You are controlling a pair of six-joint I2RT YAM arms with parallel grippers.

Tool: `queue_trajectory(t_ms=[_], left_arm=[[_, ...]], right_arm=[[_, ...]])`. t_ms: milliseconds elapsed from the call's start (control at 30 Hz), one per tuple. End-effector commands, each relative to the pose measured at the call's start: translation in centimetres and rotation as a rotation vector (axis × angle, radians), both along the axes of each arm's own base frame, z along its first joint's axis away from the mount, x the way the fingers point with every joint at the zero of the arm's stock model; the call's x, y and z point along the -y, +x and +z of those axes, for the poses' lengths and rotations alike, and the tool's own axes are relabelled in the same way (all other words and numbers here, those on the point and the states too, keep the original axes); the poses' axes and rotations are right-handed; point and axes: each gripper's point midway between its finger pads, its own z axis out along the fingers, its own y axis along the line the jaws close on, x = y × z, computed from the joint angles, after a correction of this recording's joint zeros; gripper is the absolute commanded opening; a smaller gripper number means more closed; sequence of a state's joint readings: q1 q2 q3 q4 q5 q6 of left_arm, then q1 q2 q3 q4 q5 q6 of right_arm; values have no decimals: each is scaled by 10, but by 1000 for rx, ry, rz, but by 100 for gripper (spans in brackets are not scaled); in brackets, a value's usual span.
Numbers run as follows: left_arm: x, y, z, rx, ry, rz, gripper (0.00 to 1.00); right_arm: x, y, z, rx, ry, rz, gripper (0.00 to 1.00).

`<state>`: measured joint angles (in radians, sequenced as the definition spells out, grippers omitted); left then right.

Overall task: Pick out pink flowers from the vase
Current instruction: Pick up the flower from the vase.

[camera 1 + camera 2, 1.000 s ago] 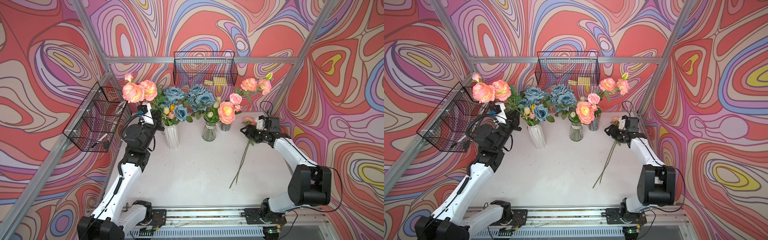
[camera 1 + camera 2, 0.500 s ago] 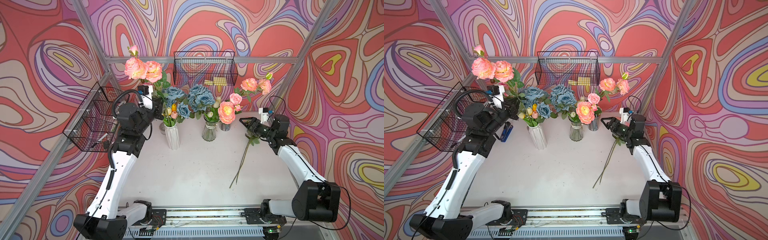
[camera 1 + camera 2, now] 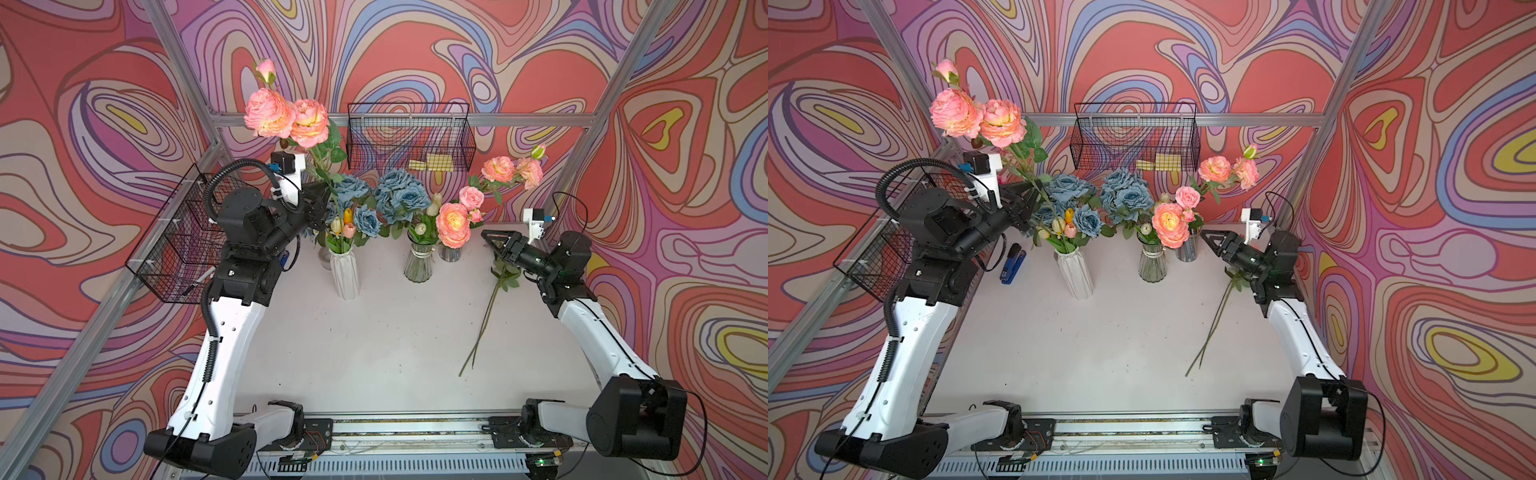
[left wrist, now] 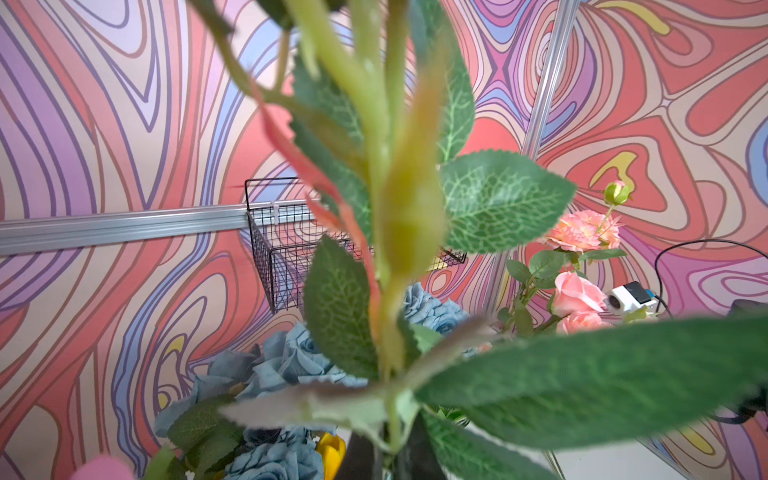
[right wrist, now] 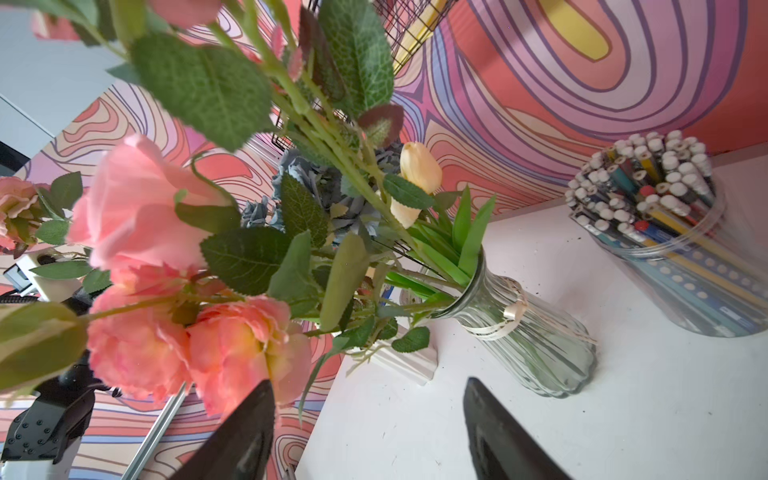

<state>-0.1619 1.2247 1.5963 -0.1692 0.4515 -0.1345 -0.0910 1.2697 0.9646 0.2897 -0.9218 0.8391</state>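
Pink blooms [image 3: 286, 116] stand high over the white vase [image 3: 345, 272], held by the left gripper [image 3: 322, 199], clamped tight below their leaves. Right gripper [image 3: 491, 243] gapes empty beside the glass vase [image 3: 419, 264], which holds more pink flowers [image 3: 453, 224]; a loose stem [image 3: 484, 324] lies on the table [image 3: 374, 353]

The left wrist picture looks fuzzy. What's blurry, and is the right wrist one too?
Left wrist view: the close stem is out of focus, the wire basket behind is sharp. Right wrist view: the near pink flowers are soft, the glass vase is crisp.
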Motion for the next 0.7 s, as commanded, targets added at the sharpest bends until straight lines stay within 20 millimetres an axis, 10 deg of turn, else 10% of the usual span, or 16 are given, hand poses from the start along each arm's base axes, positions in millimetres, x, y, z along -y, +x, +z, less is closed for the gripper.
queue_trajectory(t_ms=[0, 667], left_arm=[[3, -15, 21, 44, 6, -34, 0], [2, -52, 81, 211, 22, -61, 0]], right_arm=[[-2, -11, 26, 85, 15, 20, 73], [-11, -37, 96, 262, 105, 115, 76]])
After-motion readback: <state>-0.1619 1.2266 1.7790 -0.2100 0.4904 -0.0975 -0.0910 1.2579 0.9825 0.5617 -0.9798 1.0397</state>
